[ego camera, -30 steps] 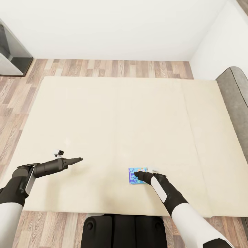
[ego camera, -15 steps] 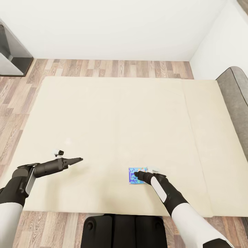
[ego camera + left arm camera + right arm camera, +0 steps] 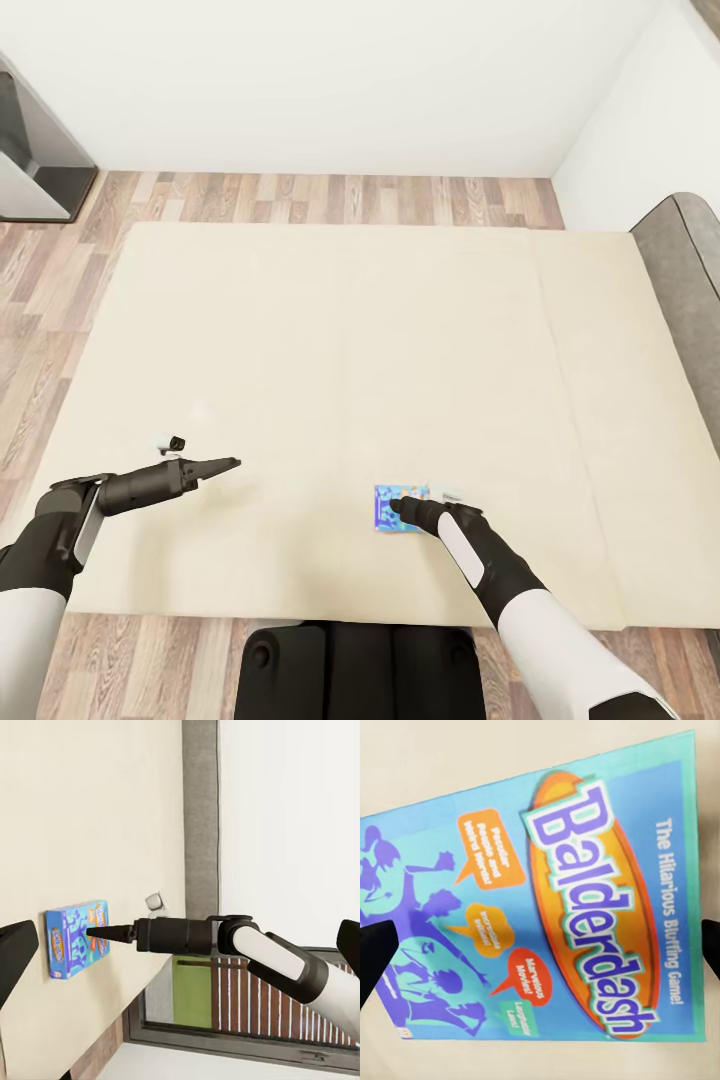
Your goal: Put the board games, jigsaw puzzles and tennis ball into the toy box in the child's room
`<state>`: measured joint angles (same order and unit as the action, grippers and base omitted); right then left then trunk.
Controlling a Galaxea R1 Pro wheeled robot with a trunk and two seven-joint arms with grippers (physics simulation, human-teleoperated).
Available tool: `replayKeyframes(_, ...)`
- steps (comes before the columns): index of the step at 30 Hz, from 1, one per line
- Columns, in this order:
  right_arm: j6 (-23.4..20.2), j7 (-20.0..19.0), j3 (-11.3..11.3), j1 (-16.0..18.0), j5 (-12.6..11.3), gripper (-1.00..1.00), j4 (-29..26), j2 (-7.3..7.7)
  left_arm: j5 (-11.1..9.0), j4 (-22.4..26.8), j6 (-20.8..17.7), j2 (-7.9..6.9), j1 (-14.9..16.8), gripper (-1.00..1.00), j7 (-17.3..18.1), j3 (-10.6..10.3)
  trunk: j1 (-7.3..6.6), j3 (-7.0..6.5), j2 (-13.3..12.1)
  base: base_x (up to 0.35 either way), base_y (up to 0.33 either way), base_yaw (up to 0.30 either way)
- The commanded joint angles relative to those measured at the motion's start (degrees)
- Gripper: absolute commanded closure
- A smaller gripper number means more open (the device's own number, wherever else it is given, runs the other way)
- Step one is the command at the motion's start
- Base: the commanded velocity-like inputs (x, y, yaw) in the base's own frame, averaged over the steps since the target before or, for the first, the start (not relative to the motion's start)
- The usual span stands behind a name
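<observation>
The flat board game lies near the bed's front edge under the spread right gripper; stiff, light cardboard, probably best pinched across one edge.

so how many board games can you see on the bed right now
1. A blue Balderdash board game lies flat on the bed near its front edge, right under the right gripper. The task mentions a second; it could be outside these views.

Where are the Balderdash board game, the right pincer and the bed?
Balderdash board game (image 3: 547,907): right wrist view, box lid centre.
Right pincer (image 3: 395,506): head view, fingertips over the game.
Bed (image 3: 350,340): head view, bare cream cover.
</observation>
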<state>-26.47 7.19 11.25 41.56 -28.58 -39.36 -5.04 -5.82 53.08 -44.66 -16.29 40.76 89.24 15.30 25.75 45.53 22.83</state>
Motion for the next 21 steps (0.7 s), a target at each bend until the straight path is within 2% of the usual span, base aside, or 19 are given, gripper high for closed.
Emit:
replayKeyframes(1,-0.17,0.55,0.21,0.02,-0.60,-1.00,-0.10,0.03,0.02,0.00,-0.61,-0.01,0.02,-1.00,0.23,0.00,0.03,0.06,0.09,0.000,0.035,0.000)
replayKeyframes(7,-0.17,0.55,0.28,0.02,-0.60,-1.00,-0.10,0.03,0.02,0.00,-0.61,-0.02,0.02,-1.00,0.23,0.00,0.03,0.06,0.09,0.000,0.032,0.000)
replayKeyframes(13,-0.10,0.55,3.20,0.02,-0.68,-1.00,-0.10,0.03,0.02,0.00,-0.61,-0.03,0.02,-1.00,0.23,0.00,0.03,0.06,0.09,0.000,0.044,0.000)
replayKeyframes(21,-0.08,0.55,3.77,0.02,-0.69,-1.00,-0.10,0.03,0.02,0.00,-0.61,-0.04,0.02,-1.00,0.23,0.02,0.03,0.06,0.09,0.000,0.051,0.000)
